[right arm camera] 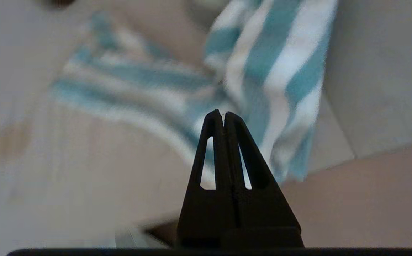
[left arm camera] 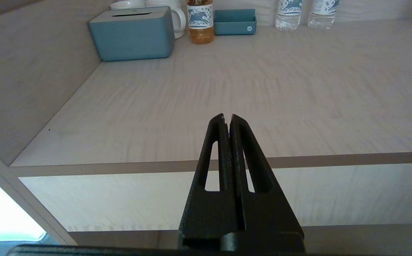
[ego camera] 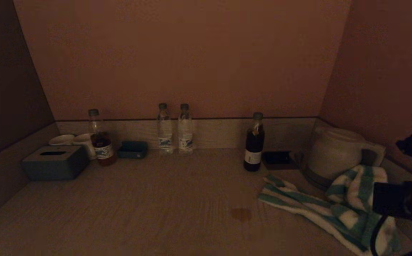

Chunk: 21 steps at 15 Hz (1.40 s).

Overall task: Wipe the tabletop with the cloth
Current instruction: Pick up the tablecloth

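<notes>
Cloth (right arm camera: 270, 71): striped teal and white, crumpled on tabletop (ego camera: 156, 206) directly ahead of right gripper (right arm camera: 223, 113); not touching. Right gripper: fingers pressed together, empty. Left gripper (left arm camera: 227, 116): fingers together, empty, parked before the shelf edge. Head view only: brown stain (ego camera: 241, 214) beside cloth's left end; kettle (ego camera: 334, 153) just behind cloth. Left wrist view: tissue box (left arm camera: 133, 33), bottles (left arm camera: 288, 14) at back wall.

On the tabletop (ego camera: 149, 199), the cloth (ego camera: 320, 206) is lying at my right, before the kettle (ego camera: 334, 153). A stain (ego camera: 241, 214) is sitting just left of it. Bottles (ego camera: 174, 129) are standing along the back wall, and the tissue box (ego camera: 54, 163) is resting far left.
</notes>
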{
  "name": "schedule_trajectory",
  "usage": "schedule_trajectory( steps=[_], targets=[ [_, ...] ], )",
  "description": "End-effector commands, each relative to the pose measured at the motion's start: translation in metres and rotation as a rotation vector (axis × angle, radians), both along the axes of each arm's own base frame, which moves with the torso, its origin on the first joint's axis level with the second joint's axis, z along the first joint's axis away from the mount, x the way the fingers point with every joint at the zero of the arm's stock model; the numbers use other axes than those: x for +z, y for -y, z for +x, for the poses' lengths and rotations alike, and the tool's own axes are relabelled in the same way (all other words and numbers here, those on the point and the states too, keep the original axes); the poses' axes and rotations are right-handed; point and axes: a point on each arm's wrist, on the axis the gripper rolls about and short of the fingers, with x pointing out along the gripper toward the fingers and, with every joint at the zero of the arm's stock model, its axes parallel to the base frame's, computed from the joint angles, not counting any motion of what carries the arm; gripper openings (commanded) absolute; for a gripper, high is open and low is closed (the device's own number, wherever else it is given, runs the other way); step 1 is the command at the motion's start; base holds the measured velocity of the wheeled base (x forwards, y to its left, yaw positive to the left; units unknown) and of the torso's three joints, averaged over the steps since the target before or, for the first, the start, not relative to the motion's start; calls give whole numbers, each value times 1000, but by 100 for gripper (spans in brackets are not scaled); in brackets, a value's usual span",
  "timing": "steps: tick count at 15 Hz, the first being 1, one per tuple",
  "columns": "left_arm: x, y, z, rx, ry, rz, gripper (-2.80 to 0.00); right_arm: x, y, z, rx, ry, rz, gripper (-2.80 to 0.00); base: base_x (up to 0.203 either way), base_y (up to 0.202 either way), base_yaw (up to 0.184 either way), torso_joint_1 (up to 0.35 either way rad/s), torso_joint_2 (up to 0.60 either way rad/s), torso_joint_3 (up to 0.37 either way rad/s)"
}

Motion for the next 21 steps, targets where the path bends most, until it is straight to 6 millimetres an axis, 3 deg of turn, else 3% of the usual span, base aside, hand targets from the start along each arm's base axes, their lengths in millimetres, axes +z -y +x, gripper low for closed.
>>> schedule_trajectory(
  steps=[1,3,5,6,15,21],
  targets=[
    [0,0,0,1,-1,0,-280,-14,3,36,-125,-33,13,-280,0,0,0,0,0,0],
    [0,0,0,-1,-1,0,-280,-31,4,61,-165,-98,53,-280,0,0,0,0,0,0],
    [0,0,0,-1,-1,0,-280,-30,5,69,-194,-88,81,-280,0,0,0,0,0,0],
    [0,0,0,1,-1,0,-280,-33,5,67,-198,-110,84,0,0,0,0,0,0,0],
    [0,0,0,1,-1,0,-280,-50,5,63,-255,-159,139,0,0,0,0,0,0,0],
    [0,0,0,-1,-1,0,-280,-75,19,56,-330,-252,145,0,0,0,0,0,0,0]
  ],
)
